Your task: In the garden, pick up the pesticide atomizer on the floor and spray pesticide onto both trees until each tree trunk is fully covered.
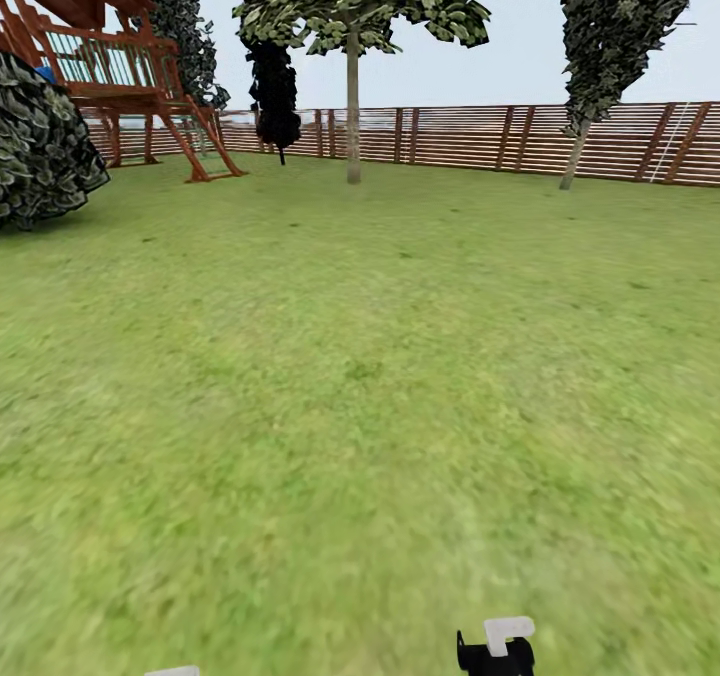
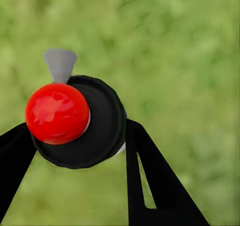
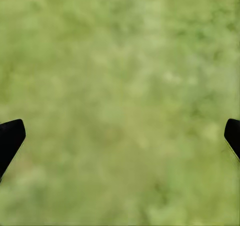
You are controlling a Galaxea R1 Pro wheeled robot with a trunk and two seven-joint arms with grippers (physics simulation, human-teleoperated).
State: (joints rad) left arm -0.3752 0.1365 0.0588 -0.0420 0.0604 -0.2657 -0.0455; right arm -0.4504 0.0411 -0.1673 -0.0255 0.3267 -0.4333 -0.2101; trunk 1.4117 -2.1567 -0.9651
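Observation:
In the left wrist view my left gripper (image 2: 75, 138) is shut on the pesticide atomizer (image 2: 95, 121). The atomizer is a round black body with a red knob (image 2: 56, 113) and a grey nozzle (image 2: 60, 64), hanging over blurred grass. My right gripper (image 3: 120, 136) is open, its two black fingertips (image 3: 10, 138) far apart over bare lawn. It also pokes up as a black shape with a white tab (image 1: 497, 646) at the head view's bottom edge. A tall tree with a bare pale trunk (image 1: 352, 106) and blocky green leaves stands far ahead by the fence.
Green lawn (image 1: 360, 376) stretches ahead to a brown slat fence (image 1: 480, 136). A red wooden play tower (image 1: 110, 66) and a dark bush (image 1: 40, 146) stand at far left. Dark columnar thin-stemmed trees rise behind the centre (image 1: 272, 96) and at the right (image 1: 610, 36).

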